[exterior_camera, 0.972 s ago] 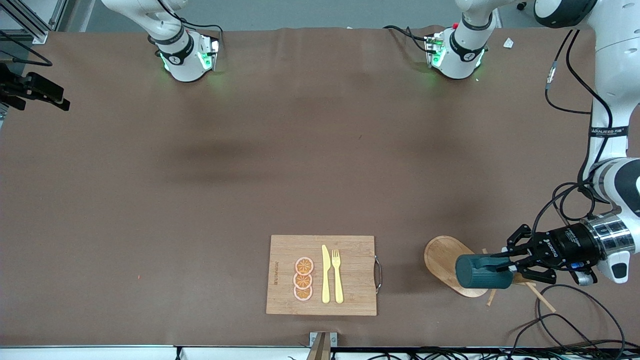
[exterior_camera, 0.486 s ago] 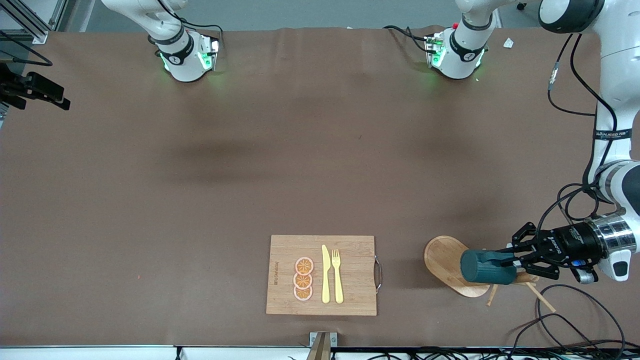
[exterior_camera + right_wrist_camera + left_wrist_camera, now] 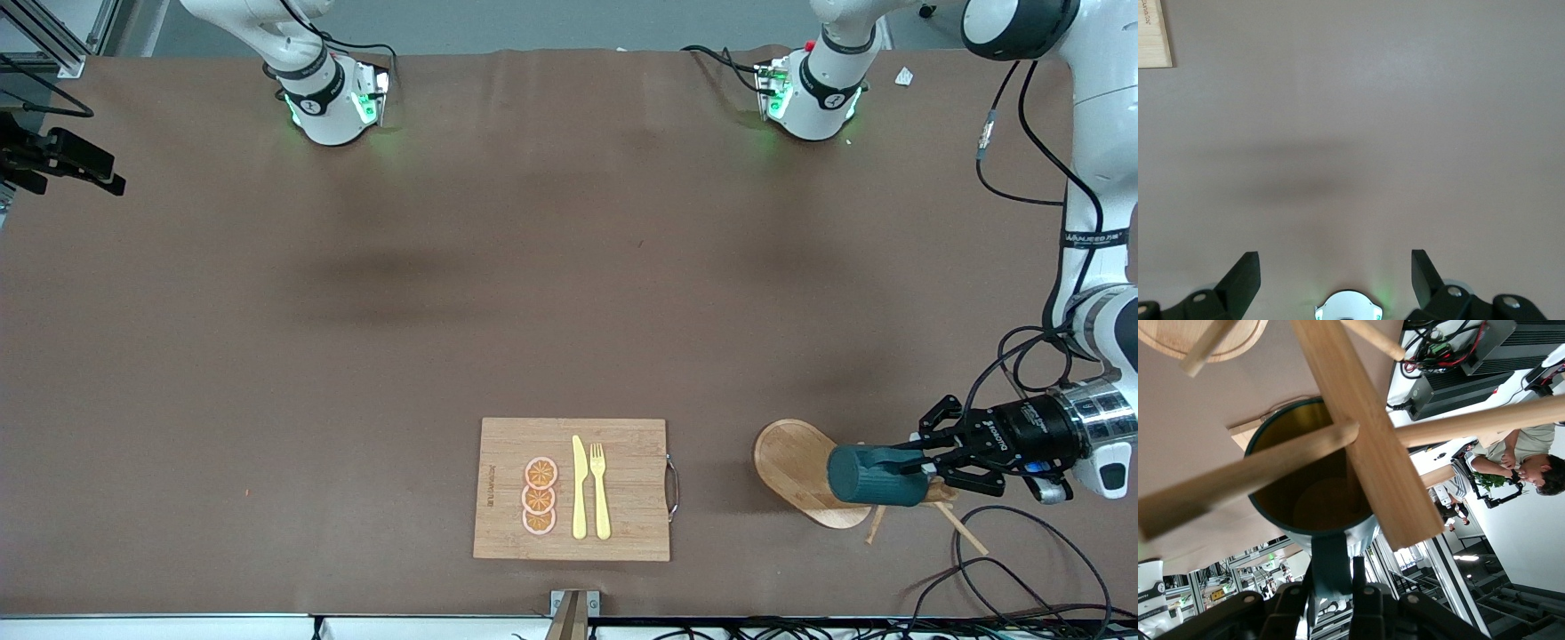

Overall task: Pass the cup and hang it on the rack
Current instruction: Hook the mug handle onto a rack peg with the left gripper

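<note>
The dark teal cup [image 3: 876, 477] lies on its side in the air over the wooden rack [image 3: 791, 458], whose oval base shows beside it. My left gripper [image 3: 925, 464] is shut on the cup's handle. In the left wrist view the cup [image 3: 1311, 503] shows its mustard inside, the rack's post [image 3: 1368, 433] crosses its rim, and a peg [image 3: 1238, 480] lies across its mouth. The left gripper [image 3: 1335, 577] clamps the teal handle. My right gripper [image 3: 1335, 273] is open and empty over bare table; it is at the left edge of the front view.
A bamboo cutting board [image 3: 507, 444] with orange slices [image 3: 540, 496], a yellow knife [image 3: 579, 487] and fork [image 3: 600, 489] lies near the front edge. Black cables [image 3: 1022, 569] lie beside the rack at the left arm's end.
My left gripper has drawn the cup a little toward the left arm's end of the table, along the rack's pegs. The right arm waits unmoved.
</note>
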Controlling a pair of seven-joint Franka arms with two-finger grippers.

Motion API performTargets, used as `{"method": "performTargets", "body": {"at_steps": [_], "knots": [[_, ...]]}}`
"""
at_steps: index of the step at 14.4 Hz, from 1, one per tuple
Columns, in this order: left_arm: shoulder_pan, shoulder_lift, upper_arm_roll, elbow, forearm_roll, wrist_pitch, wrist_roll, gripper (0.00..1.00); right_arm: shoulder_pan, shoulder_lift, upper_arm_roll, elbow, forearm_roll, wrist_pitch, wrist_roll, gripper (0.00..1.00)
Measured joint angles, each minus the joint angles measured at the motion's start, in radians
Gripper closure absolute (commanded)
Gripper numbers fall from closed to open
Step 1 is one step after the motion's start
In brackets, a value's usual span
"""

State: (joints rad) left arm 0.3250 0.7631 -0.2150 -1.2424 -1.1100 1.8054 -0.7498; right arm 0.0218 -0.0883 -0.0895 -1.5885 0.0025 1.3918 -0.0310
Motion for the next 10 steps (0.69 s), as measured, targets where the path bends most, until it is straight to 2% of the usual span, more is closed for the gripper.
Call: {"method": "performTargets", "body": {"at_steps": [4,6,7,8,9,10], "knots": [[0.007,0.011,0.0,-0.003,-0.001,-0.01,0.034,0.93,0.0,0.0,0.0,0.0,0.0,0.0,0.0,0.0],[0.007,0.014,-0.001,-0.003,-0.001,-0.012,0.04,0.8,0.001,0.0,0.002,0.0,0.001,0.0,0.0,0.0],[0.007,0.014,-0.001,-0.003,-0.001,-0.012,0.04,0.69,0.001,0.0,0.003,0.0,0.001,0.0,0.0,0.0],[0.007,0.014,-0.001,-0.003,-0.001,-0.012,0.04,0.53,0.002,0.0,0.004,0.0,0.001,0.0,0.0,0.0],[0.007,0.014,-0.001,-0.003,-0.001,-0.014,0.04,0.2,0.002,0.0,0.004,0.0,0.001,0.0,0.0,0.0],[0.007,0.014,-0.002,-0.003,-0.001,-0.017,0.041,0.01,0.002,0.0,0.005,0.0,0.001,0.0,0.0,0.0]]}}
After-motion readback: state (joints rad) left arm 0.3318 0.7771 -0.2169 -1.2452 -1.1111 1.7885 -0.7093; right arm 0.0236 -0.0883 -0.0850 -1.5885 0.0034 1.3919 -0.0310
